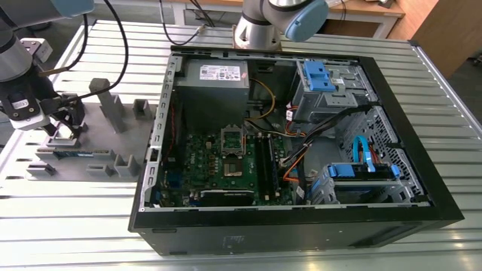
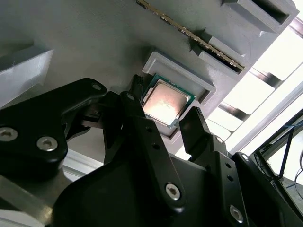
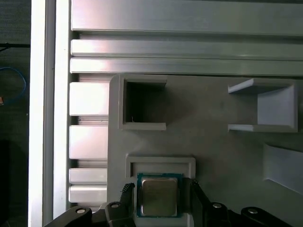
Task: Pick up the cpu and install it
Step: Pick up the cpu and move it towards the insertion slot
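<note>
The cpu (image 3: 158, 196) (image 2: 163, 100), a small square chip with a silver top and green rim, lies flat in a shallow recess of the grey holder plate (image 3: 213, 142) (image 1: 113, 144). In both wrist views my gripper (image 3: 161, 193) (image 2: 164, 116) straddles the chip, with one black finger on each side. The fingers (image 3: 127, 193) stand close to its edges with thin gaps showing, so the gripper is open. In the exterior view the gripper (image 1: 66, 127) hangs low over the plate at the exterior view's left. The motherboard's socket (image 1: 229, 167) sits inside the open computer case (image 1: 399, 186).
A green memory stick (image 1: 74, 153) (image 2: 189, 35) lies in a slot of the plate beside the chip. Grey upright posts (image 1: 113, 110) and box-shaped holders (image 3: 142, 101) rise from the plate. Cables and blue drive brackets (image 1: 320, 76) fill the case's right side. Ribbed metal table (image 1: 75, 226) lies around.
</note>
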Robot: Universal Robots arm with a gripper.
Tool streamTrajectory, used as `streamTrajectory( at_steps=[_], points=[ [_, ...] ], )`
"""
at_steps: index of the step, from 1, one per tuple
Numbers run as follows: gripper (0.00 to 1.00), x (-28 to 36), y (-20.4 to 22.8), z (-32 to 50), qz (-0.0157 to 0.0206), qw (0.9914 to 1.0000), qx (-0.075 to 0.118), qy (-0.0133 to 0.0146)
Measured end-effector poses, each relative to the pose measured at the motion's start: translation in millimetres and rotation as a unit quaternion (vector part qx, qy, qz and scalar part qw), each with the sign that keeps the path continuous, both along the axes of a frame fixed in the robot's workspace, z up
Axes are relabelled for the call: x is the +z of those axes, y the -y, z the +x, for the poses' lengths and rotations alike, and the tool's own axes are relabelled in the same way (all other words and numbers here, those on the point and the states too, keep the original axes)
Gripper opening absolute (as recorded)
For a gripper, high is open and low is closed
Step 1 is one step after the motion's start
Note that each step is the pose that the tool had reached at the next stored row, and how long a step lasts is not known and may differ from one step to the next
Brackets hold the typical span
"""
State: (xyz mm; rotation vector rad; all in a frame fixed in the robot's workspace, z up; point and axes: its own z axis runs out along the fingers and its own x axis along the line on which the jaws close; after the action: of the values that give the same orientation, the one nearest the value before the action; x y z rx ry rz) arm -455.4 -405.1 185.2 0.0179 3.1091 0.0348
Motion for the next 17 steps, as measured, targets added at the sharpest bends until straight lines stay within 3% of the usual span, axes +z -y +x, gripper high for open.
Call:
streamTrajectory(
  at_steps=[17],
  points=[
    [0.59,-4.4,-2.6,-3.8,0.0,1.0,0.0,0.0]
  ],
)
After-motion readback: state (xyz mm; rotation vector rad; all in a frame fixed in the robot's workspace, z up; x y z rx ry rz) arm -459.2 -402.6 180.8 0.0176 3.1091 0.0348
